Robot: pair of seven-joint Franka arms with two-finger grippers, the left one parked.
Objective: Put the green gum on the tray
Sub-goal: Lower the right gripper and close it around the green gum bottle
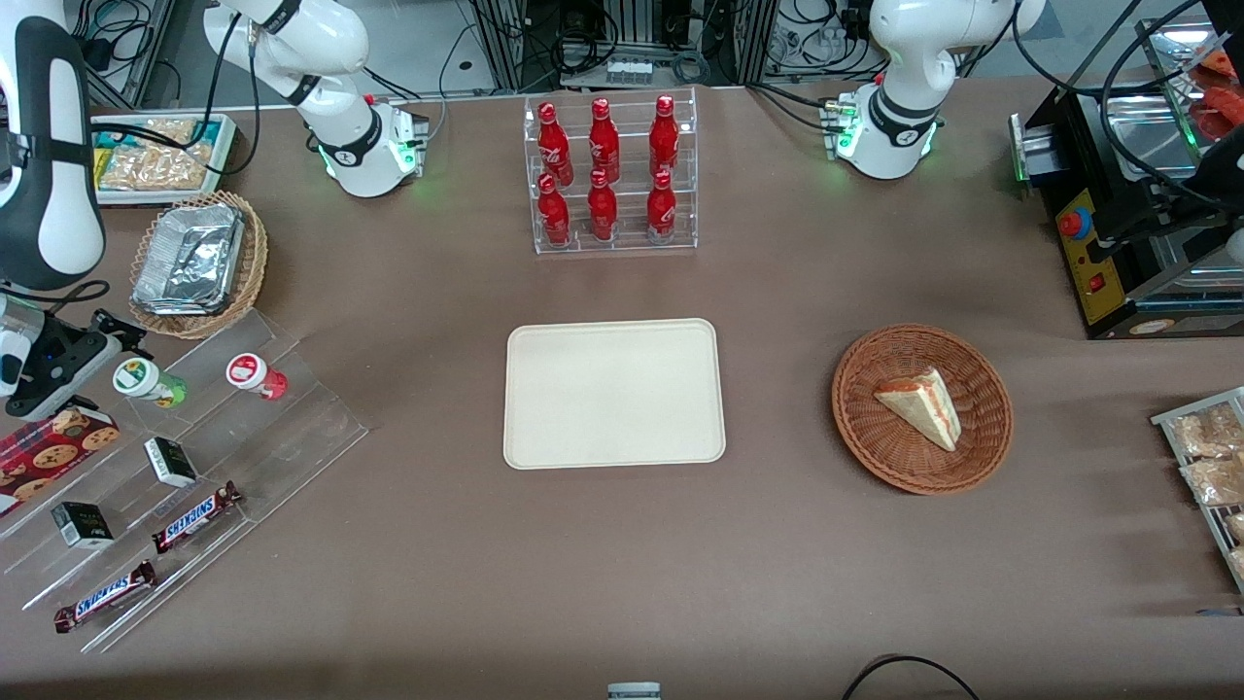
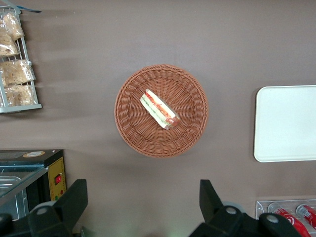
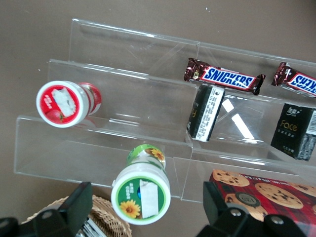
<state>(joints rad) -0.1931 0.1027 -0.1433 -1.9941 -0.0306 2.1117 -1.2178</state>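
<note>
While the green gum (image 1: pixel 148 380) stands upright on the clear stepped stand (image 1: pixel 292 418) at the working arm's end of the counter (image 1: pixel 777 564), the gripper (image 1: pixel 83 374) is seen just beside it, with its fingers spread apart and nothing held between them. From the right wrist view, the green gum (image 3: pixel 141 189) is shown between the two open fingers (image 3: pixel 74 205), not yet touched by either. A red gum canister (image 1: pixel 257 376) is set on a lower step of the stand, near the green one. On lower steps, nearer to the front camera, two small black boxes (image 1: pixel 170 461) and two Snickers bars (image 1: pixel 194 516) are laid. A cookie box (image 1: pixel 53 449) lies beside the gripper. The tray (image 1: pixel 613 393) is placed flat in the middle of the counter, well apart from the green gum, and nothing is carried on it. A wicker basket (image 1: pixel 199 321) holding foil containers is found close to the stand.
</note>
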